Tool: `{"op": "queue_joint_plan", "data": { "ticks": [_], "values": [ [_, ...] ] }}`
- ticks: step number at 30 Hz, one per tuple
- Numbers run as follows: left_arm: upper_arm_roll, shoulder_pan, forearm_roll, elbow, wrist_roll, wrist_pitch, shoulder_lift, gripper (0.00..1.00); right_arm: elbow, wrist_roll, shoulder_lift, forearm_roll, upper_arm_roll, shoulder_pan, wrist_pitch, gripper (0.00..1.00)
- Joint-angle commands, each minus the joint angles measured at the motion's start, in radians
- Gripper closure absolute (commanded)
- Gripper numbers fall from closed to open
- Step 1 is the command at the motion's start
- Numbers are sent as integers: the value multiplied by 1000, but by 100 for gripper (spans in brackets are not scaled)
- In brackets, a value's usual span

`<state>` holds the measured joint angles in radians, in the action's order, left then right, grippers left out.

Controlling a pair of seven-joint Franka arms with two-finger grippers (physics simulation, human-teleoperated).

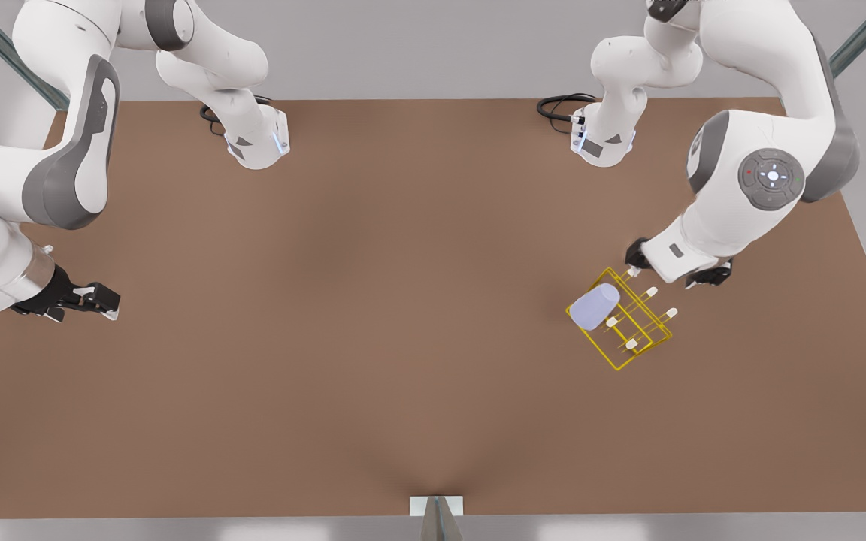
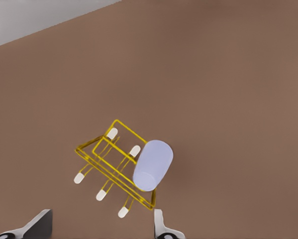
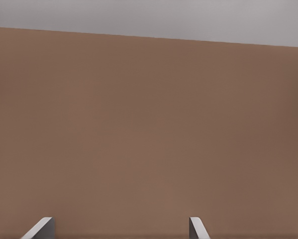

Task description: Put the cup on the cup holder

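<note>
The lavender-blue cup [image 1: 595, 306] [image 2: 152, 165] rests tilted on one corner of the yellow wire cup holder [image 1: 593, 340] [image 2: 111, 175], its open end toward the rack, apparently over a peg. Several white-tipped pegs beside it stand bare. The cup holder stands on the brown table at the front view's right. My left gripper [image 1: 672, 269] [image 2: 100, 229] hovers just behind the rack, open and holding nothing, apart from the cup. My right gripper [image 1: 98, 300] [image 3: 120, 229] waits at the front view's left, open over bare table.
Both arm bases [image 1: 256, 139] [image 1: 602, 139] stand at the table's far edge with black cables. A small grey mount [image 1: 437, 511] sits at the middle of the near edge. Bare brown table [image 1: 373, 300] spreads between the arms.
</note>
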<state>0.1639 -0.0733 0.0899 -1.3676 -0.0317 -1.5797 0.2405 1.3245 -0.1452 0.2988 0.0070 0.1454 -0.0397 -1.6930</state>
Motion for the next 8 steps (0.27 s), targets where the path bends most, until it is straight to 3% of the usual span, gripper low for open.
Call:
{"op": "queue_joint_plan", "data": {
  "ticks": [1, 8],
  "values": [
    [3, 20, -33, 4, 469, -174, 5, 0, -1, -1, -1, 1, 0, 1, 1, 0],
    [3, 18, -30, 7, 467, -128, 2, 0, -1, -1, -1, 1, 0, 0, 1, 0]
  ]
}}
